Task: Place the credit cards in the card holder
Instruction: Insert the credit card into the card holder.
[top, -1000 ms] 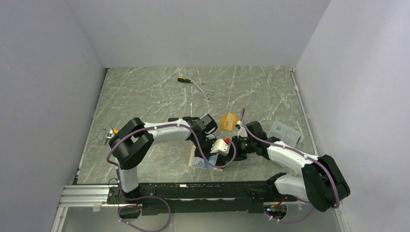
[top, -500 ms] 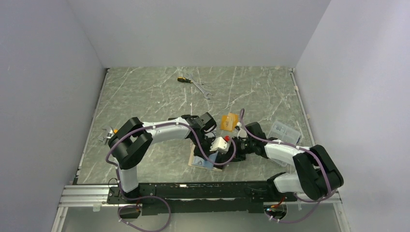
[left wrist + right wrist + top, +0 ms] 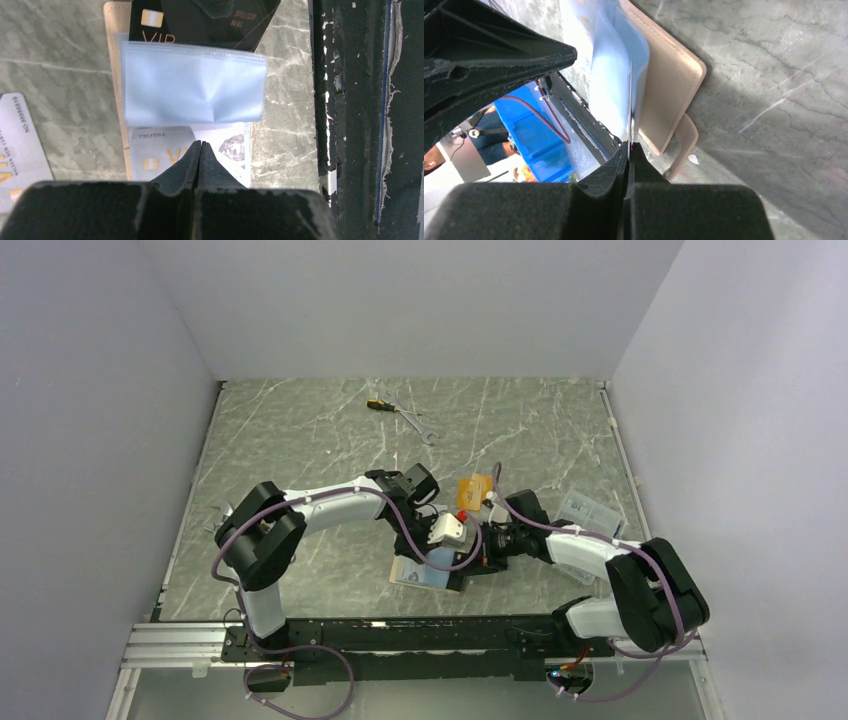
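card holder just beside black rail

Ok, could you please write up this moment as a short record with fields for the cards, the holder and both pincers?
card holder: open on the table, pale blue sleeve on top
black card: lower edge hidden by the sleeve, most of it sticking out
silver card in holder: lies below the sleeve
loose silver card: on the table beside the holder
orange card: on the table, farther back
left pincer: shut, empty, over the holder
right pincer: shut on the black card
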Available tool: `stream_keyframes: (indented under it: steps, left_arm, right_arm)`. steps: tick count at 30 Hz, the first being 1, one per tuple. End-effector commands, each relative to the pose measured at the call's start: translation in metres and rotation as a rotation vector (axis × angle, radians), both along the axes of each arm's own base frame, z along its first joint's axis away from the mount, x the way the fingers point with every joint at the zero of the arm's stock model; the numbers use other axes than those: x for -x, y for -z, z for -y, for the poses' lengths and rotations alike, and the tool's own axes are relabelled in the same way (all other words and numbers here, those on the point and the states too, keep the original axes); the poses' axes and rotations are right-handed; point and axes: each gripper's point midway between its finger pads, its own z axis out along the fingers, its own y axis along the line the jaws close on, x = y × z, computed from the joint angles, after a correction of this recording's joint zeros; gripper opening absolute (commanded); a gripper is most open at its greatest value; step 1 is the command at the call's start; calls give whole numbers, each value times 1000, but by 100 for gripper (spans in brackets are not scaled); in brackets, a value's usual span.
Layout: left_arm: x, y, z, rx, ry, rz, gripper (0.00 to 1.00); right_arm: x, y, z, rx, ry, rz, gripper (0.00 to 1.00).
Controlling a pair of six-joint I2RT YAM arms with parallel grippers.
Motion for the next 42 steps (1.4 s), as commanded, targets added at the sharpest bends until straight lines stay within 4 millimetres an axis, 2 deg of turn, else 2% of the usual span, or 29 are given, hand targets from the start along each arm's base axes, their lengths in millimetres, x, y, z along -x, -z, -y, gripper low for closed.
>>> stream_keyframes:
  steps: [1,5,8,13,18,22,28,35,42]
  left_arm:
    - [-5,-19,-1,48,10,35,1]
    - [-3,-15,-1,51,9,22,1]
    - [-3,-18,1,60,10,20,0]
    - [-8,-37,5,91,1,20,0]
    - [-16,-56,2,123,-18,25,0]
    - [-27,-63,-10,134,-51,30,0]
    - [-38,-66,-36,139,-65,35,0]
    - [-39,-61,-56,119,-29,67,0]
    - [-30,-54,-46,135,46,76,0]
  right_arm:
    - [-13,-27,1,6,-18,101,0]
    - [-17,-45,4,-5,3,136,0]
    - [-14,-41,4,-12,8,123,0]
    - [-17,-32,-2,-46,13,93,0]
    - [-31,-43,-13,-93,6,119,0]
    - [-37,-50,-26,-100,-32,140,0]
    - [-40,-50,-48,-105,-93,142,0]
    - [-39,-25,-53,-69,-131,74,0]
    - [-22,-11,-48,-86,-157,15,0]
